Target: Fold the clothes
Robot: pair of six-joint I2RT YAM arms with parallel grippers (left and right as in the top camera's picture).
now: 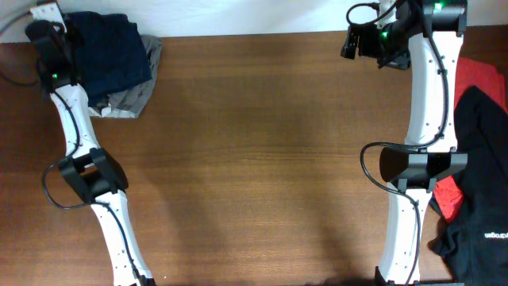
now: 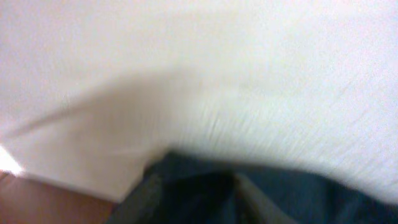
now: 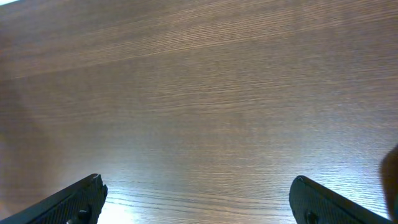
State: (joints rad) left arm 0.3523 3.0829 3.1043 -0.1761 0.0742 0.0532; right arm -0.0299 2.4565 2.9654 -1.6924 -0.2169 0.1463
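Note:
A dark navy garment (image 1: 119, 52) lies folded at the table's far left corner, on top of a grey garment (image 1: 131, 99). My left gripper (image 1: 49, 38) is at the left edge of this pile. The left wrist view is blurred and shows only dark navy cloth (image 2: 280, 193) below a white wall, so the fingers cannot be made out. My right gripper (image 1: 353, 40) is at the far right of the table, open and empty, its two dark fingertips (image 3: 198, 186) wide apart above bare wood. Red cloth (image 1: 480, 73) and black cloth (image 1: 484, 159) lie at the right edge.
The brown wooden table (image 1: 262, 143) spans the view between the two arms. A white wall (image 2: 186, 62) runs behind the far edge. A small red patch (image 1: 449, 195) shows beside the right arm's base.

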